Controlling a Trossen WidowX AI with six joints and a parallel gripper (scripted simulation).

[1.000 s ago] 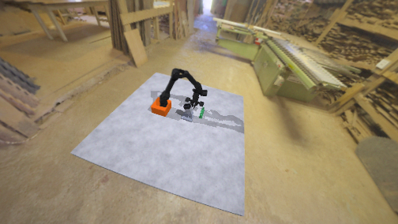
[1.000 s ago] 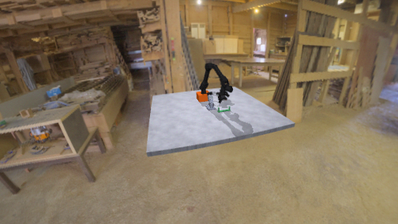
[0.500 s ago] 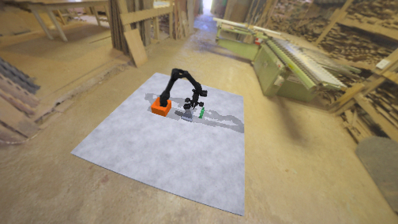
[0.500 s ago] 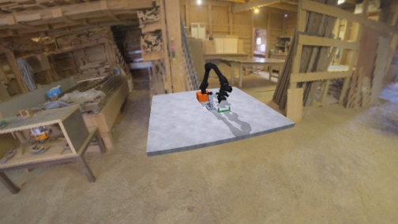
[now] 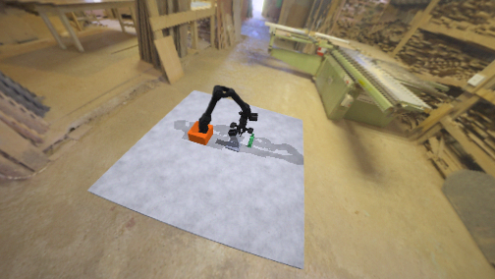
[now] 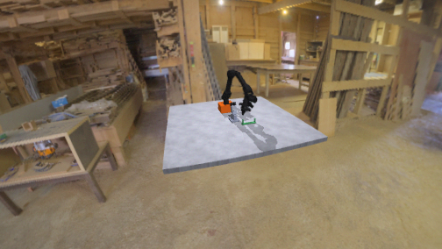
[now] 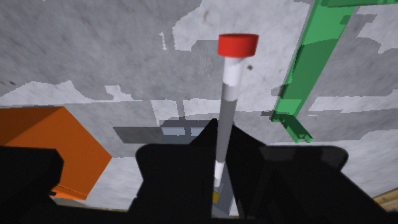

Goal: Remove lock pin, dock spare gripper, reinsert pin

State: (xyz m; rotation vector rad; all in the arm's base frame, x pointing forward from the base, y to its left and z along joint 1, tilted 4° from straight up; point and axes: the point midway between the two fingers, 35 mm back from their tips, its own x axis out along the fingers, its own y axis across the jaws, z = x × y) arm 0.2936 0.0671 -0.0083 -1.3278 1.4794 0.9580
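My gripper [image 5: 240, 133] [image 6: 244, 113] [image 7: 217, 122] is shut on the lock pin [image 7: 229, 107], a thin white-grey rod. Its red head stands beyond the fingertips in the wrist view, and its other end runs down between the fingers. The grey mount [image 5: 236, 143] [image 6: 233, 117] stands beside my gripper, between the orange block and the green cradle. Whether the pin's far end touches anything is hidden. Dark shapes near the mount [image 6: 231, 103] may belong to the spare gripper, but they are too small to tell apart; its place and docking are unclear.
The orange block [image 5: 200, 134] [image 6: 224, 107] [image 7: 75, 150] is under the arm's base. The green cradle [image 5: 250, 140] [image 6: 248, 123] [image 7: 315, 55] stands on the mat [image 5: 206, 196] [image 6: 202, 145], close to the gripper on the side away from the block.
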